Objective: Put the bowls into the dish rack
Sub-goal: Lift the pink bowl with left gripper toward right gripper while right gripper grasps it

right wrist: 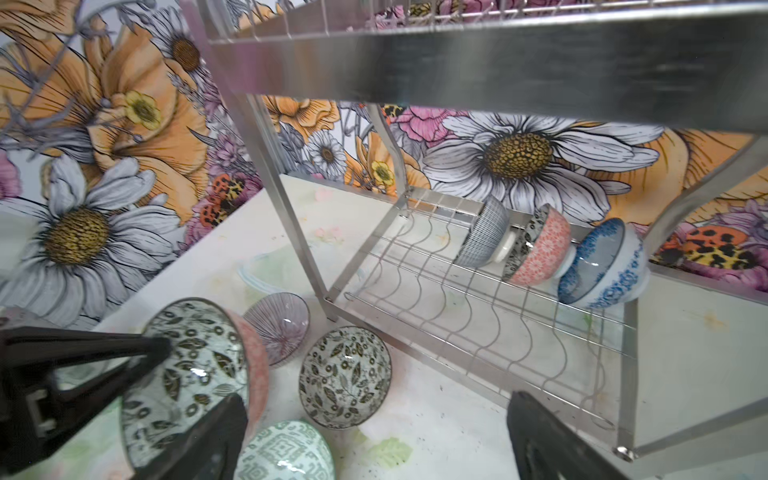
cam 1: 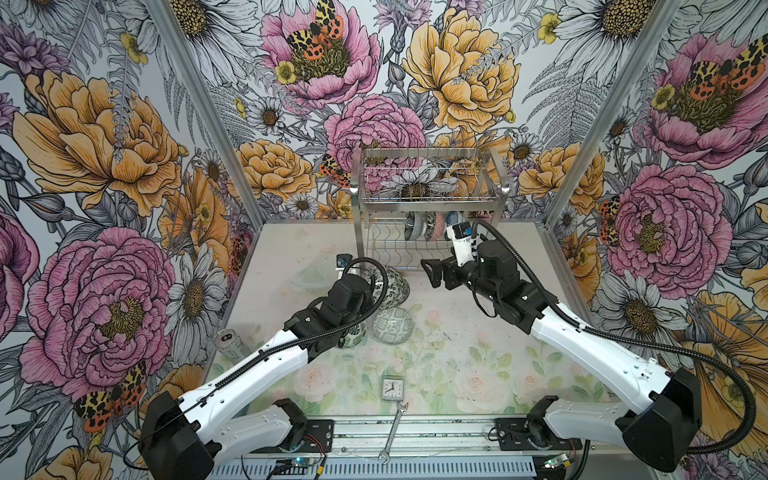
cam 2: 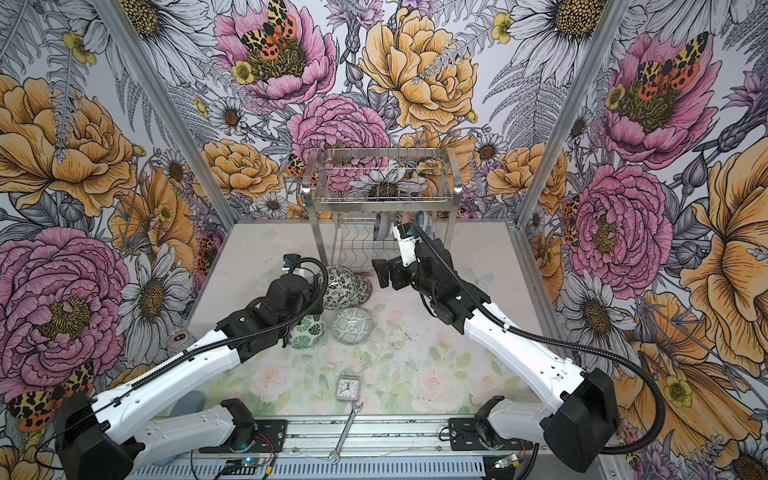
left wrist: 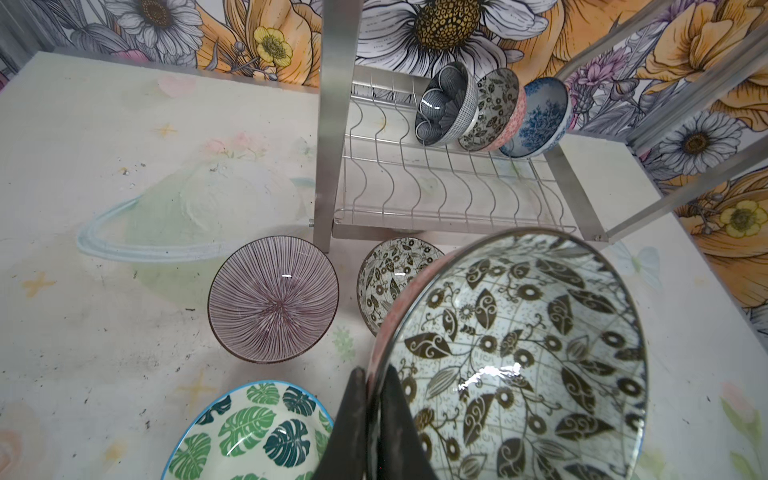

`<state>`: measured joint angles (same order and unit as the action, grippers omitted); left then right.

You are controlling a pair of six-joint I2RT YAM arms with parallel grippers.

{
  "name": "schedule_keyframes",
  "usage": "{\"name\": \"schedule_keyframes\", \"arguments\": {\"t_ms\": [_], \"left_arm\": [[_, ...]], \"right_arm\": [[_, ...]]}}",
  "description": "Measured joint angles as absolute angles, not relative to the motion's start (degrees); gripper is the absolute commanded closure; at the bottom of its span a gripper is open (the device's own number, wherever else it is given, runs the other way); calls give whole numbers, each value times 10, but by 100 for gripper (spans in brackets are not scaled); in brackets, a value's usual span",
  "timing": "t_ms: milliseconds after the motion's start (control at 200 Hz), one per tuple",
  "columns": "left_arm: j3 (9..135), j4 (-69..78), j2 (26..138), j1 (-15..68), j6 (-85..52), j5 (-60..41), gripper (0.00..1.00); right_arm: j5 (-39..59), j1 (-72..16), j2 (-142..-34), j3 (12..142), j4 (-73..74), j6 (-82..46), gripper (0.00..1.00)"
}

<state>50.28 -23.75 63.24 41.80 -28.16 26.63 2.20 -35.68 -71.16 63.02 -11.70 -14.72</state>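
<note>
A two-tier steel dish rack (cam 1: 428, 200) is set at the far side of the table (cam 1: 478, 353), slightly right of centre. Three bowls are stood on edge among the wavy wires at the right end of its lower tier, each touching the next: a grey-blue bowl (left wrist: 446, 104), a pink-sided floral bowl (left wrist: 494, 110) and a blue-and-white bowl (left wrist: 540, 116).

The left gripper (left wrist: 376, 374) is clamped on the rim of the held floral bowl (left wrist: 519, 353), which is tilted on edge just near the rack's left leg. The right gripper (cam 1: 430, 272) is held with its jaws wide apart and nothing gripped, just near the lower tier.

Four more bowls are left on the table near and left of the rack: a purple lined bowl (left wrist: 274, 299), a small floral bowl (left wrist: 395, 286), a green leaf bowl (left wrist: 257, 432) and a grey-green geometric bowl (cam 1: 392, 327). A clock (cam 1: 390, 389) and a wrench (cam 1: 394, 432) are seen at the near edge.
</note>
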Motion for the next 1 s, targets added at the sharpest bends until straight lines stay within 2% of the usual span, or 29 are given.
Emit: {"name": "schedule_keyframes", "arguments": {"t_ms": [240, 410, 525, 671, 811, 861, 966, 1001], "left_arm": [[536, -192, 685, 418, -275, 275, 100], [561, -164, 691, 423, -266, 277, 100], [564, -151, 691, 427, -264, 279, 100], [564, -147, 691, 432, -264, 279, 100], [564, -148, 696, 437, -259, 281, 100], [565, -140, 696, 439, -255, 278, 100], [573, -142, 698, 449, -240, 281, 100], [573, -144, 698, 449, -238, 284, 73]], "right_arm": [[55, -382, -753, 664, -111, -210, 1], [54, -387, -801, 665, -109, -257, 12], [55, -387, -826, 665, -107, -290, 26], [61, -388, -849, 667, -98, -320, 64], [61, -391, -856, 672, -80, -343, 88], [46, -390, -861, 674, -81, -348, 99], [33, -387, -872, 675, -84, -350, 100], [31, -389, -872, 676, -85, -349, 100]]}}
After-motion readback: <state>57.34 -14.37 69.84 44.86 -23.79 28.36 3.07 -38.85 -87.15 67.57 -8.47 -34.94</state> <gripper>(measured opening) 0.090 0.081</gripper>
